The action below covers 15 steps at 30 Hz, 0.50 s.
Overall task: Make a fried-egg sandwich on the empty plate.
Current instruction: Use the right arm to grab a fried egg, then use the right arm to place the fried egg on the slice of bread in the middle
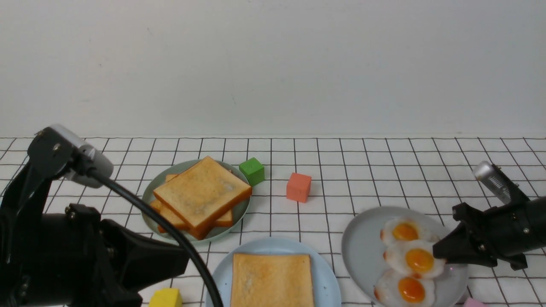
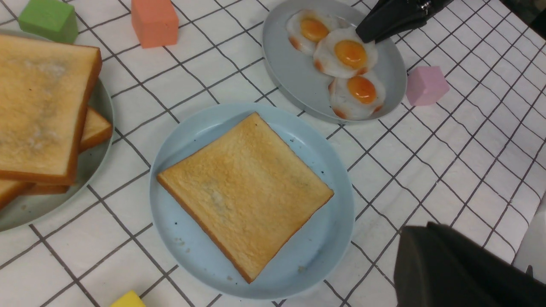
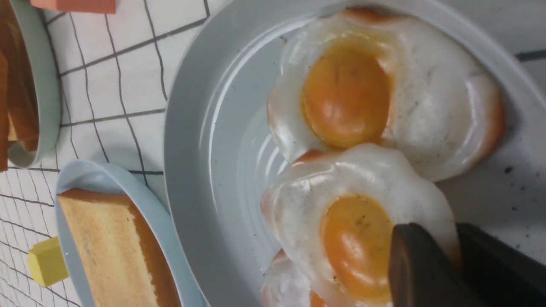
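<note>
The light blue plate sits at the front centre with one toast slice lying flat on it. To its right, three fried eggs overlap in a row on a grey plate. My right gripper comes in from the right, and in the right wrist view the right gripper is closing on the white rim of the middle fried egg. That egg rests on the other two. My left gripper is shut and holds nothing, hovering beside the blue plate.
A pile of toast lies on a pale green plate at the left. A green cube and a salmon cube stand behind the plates. A yellow cube is at the front left, a pink cube by the grey plate.
</note>
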Each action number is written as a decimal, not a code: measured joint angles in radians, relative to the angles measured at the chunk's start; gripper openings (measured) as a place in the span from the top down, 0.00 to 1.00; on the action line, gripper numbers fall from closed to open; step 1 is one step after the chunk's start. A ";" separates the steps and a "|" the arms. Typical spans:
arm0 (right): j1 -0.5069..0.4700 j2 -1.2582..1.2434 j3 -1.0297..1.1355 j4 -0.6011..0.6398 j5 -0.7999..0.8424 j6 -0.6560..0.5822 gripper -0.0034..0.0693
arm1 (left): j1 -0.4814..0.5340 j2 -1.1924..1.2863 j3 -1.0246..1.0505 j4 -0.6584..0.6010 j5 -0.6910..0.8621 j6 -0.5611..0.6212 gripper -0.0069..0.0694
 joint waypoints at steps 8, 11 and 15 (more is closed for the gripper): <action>0.027 -0.131 0.000 0.125 0.104 -0.023 0.84 | 0.000 -0.001 -0.054 0.001 0.001 -0.058 0.93; 0.128 -0.159 0.000 0.200 0.141 -0.060 0.84 | 0.000 -0.001 -0.056 0.001 0.003 -0.064 0.92; 0.330 -0.153 0.000 0.285 0.109 -0.085 0.84 | 0.000 -0.001 -0.056 0.002 0.004 -0.069 0.92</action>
